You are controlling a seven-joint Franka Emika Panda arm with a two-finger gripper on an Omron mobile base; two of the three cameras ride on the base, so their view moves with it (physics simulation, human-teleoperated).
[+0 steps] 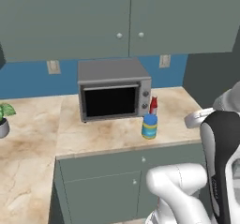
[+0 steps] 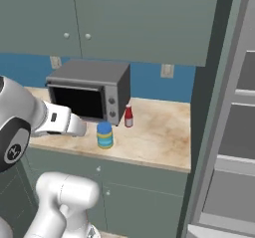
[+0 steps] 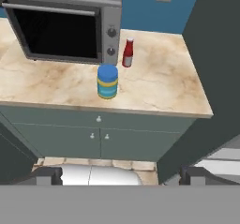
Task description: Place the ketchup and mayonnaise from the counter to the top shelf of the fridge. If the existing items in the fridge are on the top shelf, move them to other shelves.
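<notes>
Ketchup (image 3: 127, 52) and mayonnaise (image 3: 108, 81) standing apart on tabletop (image 3: 159, 87) beside microwave (image 3: 61, 24); gripper (image 3: 120, 174) hanging spread wide, holding nothing.

The arm folds up and reaches forward, short of the counter (image 1: 108, 136); the gripper (image 3: 122, 175) has its jaws spread wide, holding nothing, facing down toward the counter front.
</notes>
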